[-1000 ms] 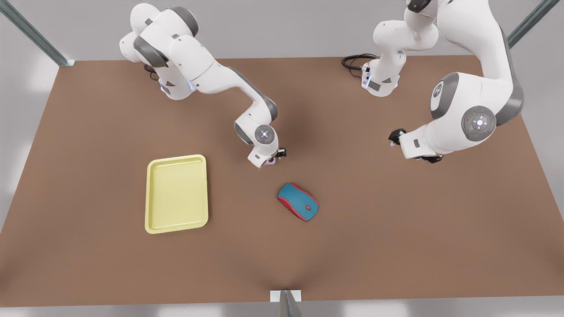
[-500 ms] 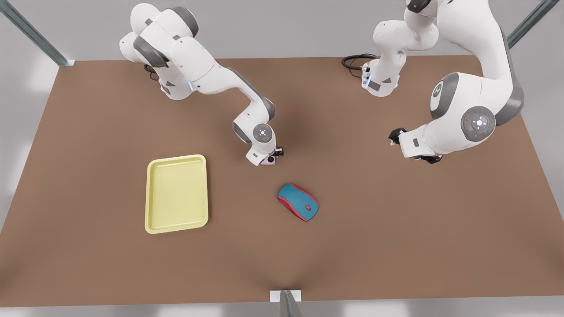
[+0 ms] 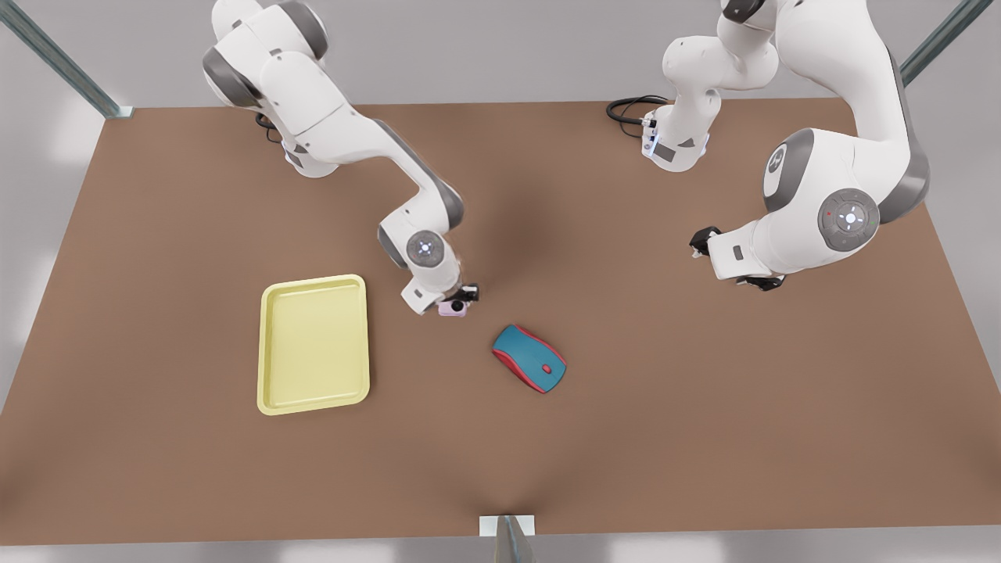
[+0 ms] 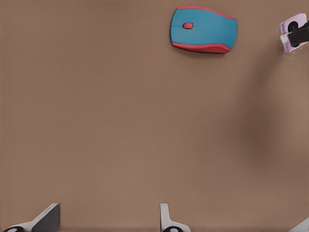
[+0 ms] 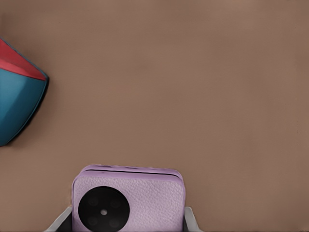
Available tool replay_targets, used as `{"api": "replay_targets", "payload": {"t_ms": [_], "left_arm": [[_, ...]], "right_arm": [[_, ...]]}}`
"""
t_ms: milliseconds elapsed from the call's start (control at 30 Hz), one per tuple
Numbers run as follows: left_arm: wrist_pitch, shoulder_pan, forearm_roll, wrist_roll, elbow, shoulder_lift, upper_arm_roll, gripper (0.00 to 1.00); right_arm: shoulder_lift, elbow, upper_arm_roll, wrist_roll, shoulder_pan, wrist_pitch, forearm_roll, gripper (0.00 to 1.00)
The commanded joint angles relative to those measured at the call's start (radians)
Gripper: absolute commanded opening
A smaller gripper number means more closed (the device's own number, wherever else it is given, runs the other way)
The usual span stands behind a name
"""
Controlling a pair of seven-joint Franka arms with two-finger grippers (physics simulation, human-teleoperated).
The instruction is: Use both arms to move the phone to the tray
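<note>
The right claw (image 3: 456, 301) grips the phone (image 3: 452, 310) by its sides above the brown worktop (image 3: 704, 407), between the tray (image 3: 313, 344) and the teal-and-red mouse (image 3: 529, 359). The left claw (image 3: 696, 244) waits well apart at the front view's right, fingers parted.

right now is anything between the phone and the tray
Nothing visible. The right gripper holds the phone beside the tray, with bare table between them; the mouse lies on the opposite side.
</note>
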Motion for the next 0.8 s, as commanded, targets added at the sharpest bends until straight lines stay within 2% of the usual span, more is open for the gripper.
{"api": "replay_targets", "payload": {"t_ms": [0, 167, 200, 233, 267, 333, 400, 433, 467, 500, 567, 600, 733, 767], "left_arm": [[0.001, 0.000, 0.000, 0.006, 0.000, -0.001, 0.000, 1.00], [-0.001, 0.000, 0.002, -0.007, 0.000, -0.003, 0.001, 1.00], [-0.013, 0.000, 0.019, -0.111, 0.000, -0.003, 0.004, 1.00], [-0.012, 0.000, 0.043, -0.292, 0.002, -0.003, 0.003, 1.00], [-0.012, 0.002, 0.043, -0.343, 0.004, -0.004, 0.015, 1.00], [-0.007, 0.000, 0.042, -0.341, 0.004, -0.006, 0.020, 1.00], [-0.004, 0.002, 0.040, -0.343, 0.028, 0.005, 0.020, 1.00], [-0.004, 0.002, 0.043, -0.343, 0.036, 0.005, 0.021, 1.00], [-0.004, 0.002, 0.069, -0.344, 0.039, 0.007, 0.021, 1.00], [-0.004, 0.000, 0.106, -0.361, 0.040, 0.013, 0.020, 1.00], [-0.073, 0.002, 0.108, -0.373, 0.135, 0.059, 0.024, 1.00], [-0.090, 0.002, 0.102, -0.372, 0.143, 0.062, 0.053, 1.00], [-0.105, 0.002, 0.099, -0.372, 0.143, 0.062, 0.053, 1.00], [-0.105, 0.002, 0.099, -0.372, 0.143, 0.062, 0.053, 1.00]], "right_arm": [[-0.048, -0.006, 0.000, -0.358, -0.118, -0.158, -0.003, 0.78], [-0.055, -0.120, -0.002, -0.823, -0.466, -0.113, -0.004, 0.79], [-0.047, -0.160, -0.002, -0.880, -0.494, -0.079, -0.003, 0.80], [-0.041, -0.166, -0.002, -0.883, -0.494, -0.069, -0.003, 0.97], [-0.038, -0.164, -0.002, -0.883, -0.488, -0.069, -0.003, 1.00], [-0.033, -0.140, -0.002, -0.875, -0.480, -0.072, -0.004, 1.00], [-0.036, -0.046, -0.005, -0.872, -0.485, -0.093, -0.004, 1.00], [-0.045, 0.022, -0.013, -0.874, -0.495, -0.147, -0.018, 1.00], [-0.055, 0.151, -0.019, -0.871, -0.494, -0.280, -0.034, 1.00], [-0.129, 0.214, -0.020, -0.866, -0.492, -0.407, -0.035, 1.00], [-0.360, 0.198, -0.023, -0.782, -0.486, -0.633, -0.035, 1.00], [-0.410, 0.152, -0.025, -0.750, -0.482, -0.688, -0.035, 1.00], [-0.407, 0.182, -0.029, -0.762, -0.480, -0.748, -0.026, 1.00], [-0.404, 0.190, -0.019, -0.772, -0.480, -0.814, -0.023, 1.00]]}}
